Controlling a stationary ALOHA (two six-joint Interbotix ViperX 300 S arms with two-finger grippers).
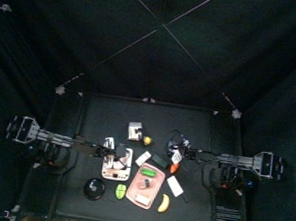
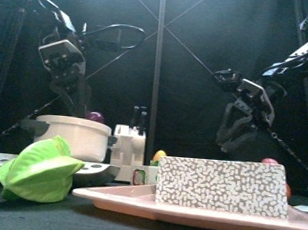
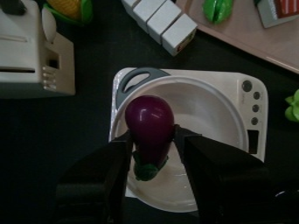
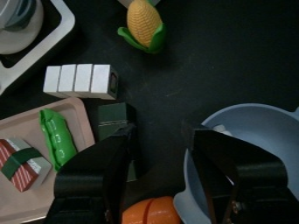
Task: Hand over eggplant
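Note:
The eggplant [image 3: 149,121] is dark purple with a green stem end. My left gripper [image 3: 152,147] is shut on it, one jaw on each side near the stem. It hangs just over a white bowl [image 3: 216,105] that stands on a white scale [image 3: 251,92]. In the front view the eggplant [image 2: 95,116] peeks above the bowl's rim [image 2: 77,133], below the left gripper [image 2: 72,93]. My right gripper [image 4: 160,136] is open and empty over bare table, right of the middle [image 1: 178,161].
A pink tray [image 4: 24,127] holds a green piece [image 4: 54,138] and a sushi piece [image 4: 21,162]. A corn cob [image 4: 142,22], white blocks [image 4: 82,79], a grey-blue bowl [image 4: 251,157] and an orange piece [image 4: 152,213] lie near the right gripper. A green leafy toy [image 2: 38,168] is at the front left.

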